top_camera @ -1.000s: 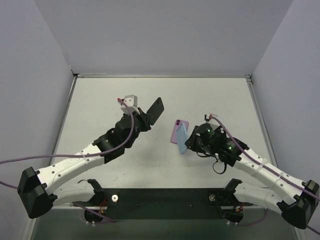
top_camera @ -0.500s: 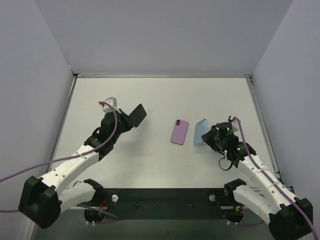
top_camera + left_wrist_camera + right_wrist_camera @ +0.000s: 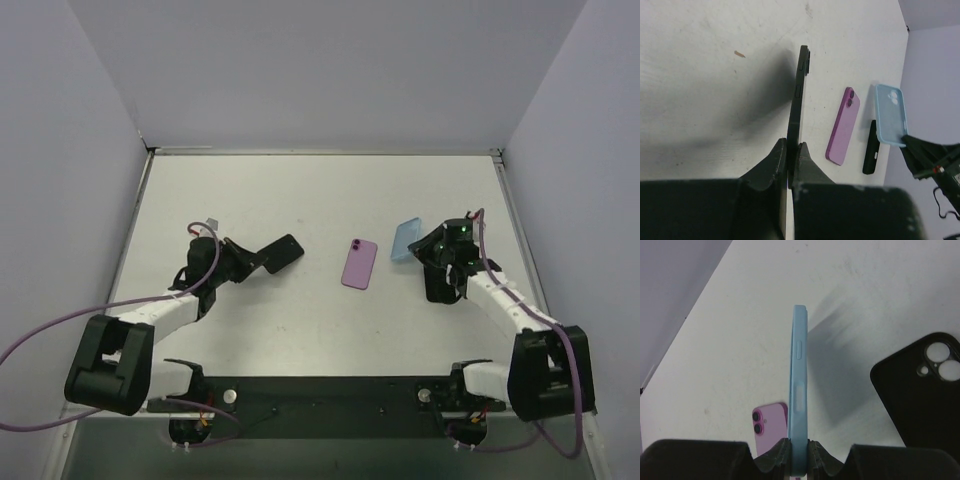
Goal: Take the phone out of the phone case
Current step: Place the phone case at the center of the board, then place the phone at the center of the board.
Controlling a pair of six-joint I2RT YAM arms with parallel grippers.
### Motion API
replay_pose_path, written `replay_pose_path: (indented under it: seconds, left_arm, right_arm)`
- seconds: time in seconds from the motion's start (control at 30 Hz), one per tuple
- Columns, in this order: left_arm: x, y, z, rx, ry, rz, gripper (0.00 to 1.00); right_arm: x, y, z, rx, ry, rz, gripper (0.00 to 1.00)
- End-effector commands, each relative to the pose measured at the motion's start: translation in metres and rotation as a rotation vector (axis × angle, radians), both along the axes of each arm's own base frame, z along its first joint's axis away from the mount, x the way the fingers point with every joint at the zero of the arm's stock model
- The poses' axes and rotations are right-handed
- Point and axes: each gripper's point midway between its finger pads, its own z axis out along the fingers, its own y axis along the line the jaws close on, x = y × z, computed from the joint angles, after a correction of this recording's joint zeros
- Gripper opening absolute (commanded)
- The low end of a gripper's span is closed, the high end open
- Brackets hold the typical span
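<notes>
My left gripper [image 3: 259, 259] is shut on a black phone [image 3: 282, 251], held edge-on just above the table; in the left wrist view the fingertips [image 3: 791, 145] pinch its near end [image 3: 799, 90]. My right gripper [image 3: 424, 249] is shut on a light blue phone case [image 3: 405, 239], seen edge-on in the right wrist view [image 3: 798, 385] between the jaws [image 3: 798, 442]. A purple phone [image 3: 360, 263] lies camera side up at the table's centre, between the two grippers. It also shows in both wrist views [image 3: 842, 127] [image 3: 771, 427].
A black phone case [image 3: 441, 281] lies flat under my right arm, its camera cut-outs showing in the right wrist view [image 3: 922, 390] and its edge in the left wrist view [image 3: 870, 148]. Grey walls close in the table on the left, back and right.
My left arm has pulled back to the left and lowered the black phone. My right arm has carried the blue case away from the purple phone, to the right.
</notes>
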Motion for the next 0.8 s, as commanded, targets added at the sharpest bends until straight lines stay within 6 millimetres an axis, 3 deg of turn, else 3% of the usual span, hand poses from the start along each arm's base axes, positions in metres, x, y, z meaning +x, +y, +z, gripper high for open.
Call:
replay_pose_path:
  seconds: [0.0, 0.17, 0.27, 0.3, 0.33, 0.4, 0.43, 0.5, 0.53, 0.57, 0.6, 0.63, 0.77]
  left_arm:
    - [0.004, -0.020, 0.024, -0.147, -0.083, -0.066, 0.00]
    - [0.000, -0.017, 0.010, -0.135, -0.026, -0.044, 0.00]
    - [0.001, -0.005, -0.004, -0.033, 0.049, -0.003, 0.00]
    - [-0.001, -0.001, -0.008, 0.000, 0.072, 0.011, 0.00]
    - [-0.007, 0.005, -0.015, 0.047, 0.108, 0.013, 0.01]
    - [-0.005, 0.013, -0.015, 0.089, 0.112, 0.048, 0.10]
    - [-0.006, 0.017, -0.016, 0.109, 0.112, 0.055, 0.20]
    - [-0.006, 0.018, -0.013, 0.119, 0.109, 0.058, 0.32]
    - [-0.008, 0.020, -0.014, 0.131, 0.116, 0.060, 0.46]
    - [-0.008, 0.020, -0.014, 0.135, 0.117, 0.056, 0.54]
    - [-0.006, 0.019, -0.011, 0.136, 0.111, 0.051, 0.57]
    - [-0.007, 0.019, -0.013, 0.144, 0.122, 0.044, 0.66]
    - [-0.005, 0.018, -0.008, 0.156, 0.119, 0.032, 0.77]
  right_arm:
    - [0.062, -0.007, 0.012, 0.076, -0.049, 0.013, 0.00]
    - [0.089, -0.012, -0.020, 0.100, 0.047, 0.028, 0.02]
    - [0.091, -0.012, -0.034, 0.098, 0.085, 0.024, 0.21]
    - [0.089, -0.014, -0.035, 0.092, 0.091, 0.017, 0.36]
    - [0.088, -0.018, -0.035, 0.071, 0.090, 0.005, 0.44]
    - [0.084, -0.024, -0.029, 0.038, 0.095, -0.011, 0.57]
    - [0.084, -0.030, -0.027, 0.008, 0.094, -0.033, 0.76]
    - [0.076, -0.037, -0.021, -0.037, 0.114, -0.039, 0.80]
    - [0.072, -0.045, -0.019, -0.071, 0.129, -0.061, 0.81]
    - [0.071, -0.048, -0.008, -0.093, 0.107, -0.061, 0.97]
    - [0.068, -0.051, -0.004, -0.108, 0.105, -0.070, 1.00]
    - [0.063, -0.054, 0.000, -0.126, 0.110, -0.075, 1.00]
    - [0.040, -0.063, 0.026, -0.186, 0.093, -0.091, 1.00]
